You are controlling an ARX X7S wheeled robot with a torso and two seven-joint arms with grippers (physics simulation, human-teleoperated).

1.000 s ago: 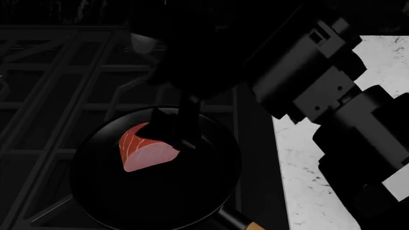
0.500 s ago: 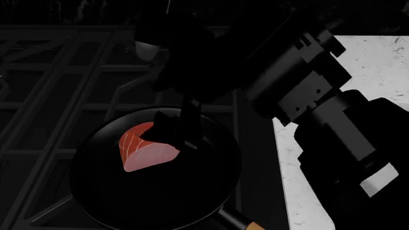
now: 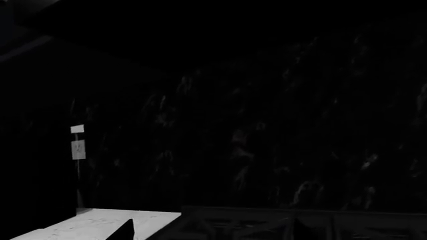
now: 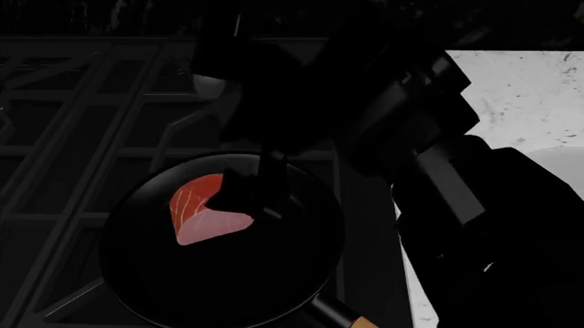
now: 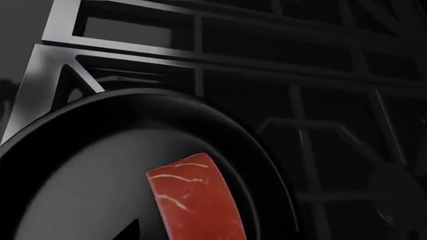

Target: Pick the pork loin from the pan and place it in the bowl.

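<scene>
Right end effector (image 4: 245, 198) hangs low over the pan (image 4: 146, 273), its dark fingers overlapping the far-right part of the pork loin (image 4: 193, 212) in the head view; the fingers are too dark against the pan to tell how wide they stand or whether they touch the meat. Directly beneath it, the pork loin lies on the pan floor, red marbled top up, so by my reading the pick has not been completed and the carry and release are all left to do. Nothing else is seen in the pan. No bowl can be made out for certain; a pale rounded shape (image 4: 208, 83) shows beyond the end effector, partly hidden by the arm. Left end effector is not visible; its wrist camera faces a dark wall above a pale tabletop (image 3: 87, 227).
</scene>
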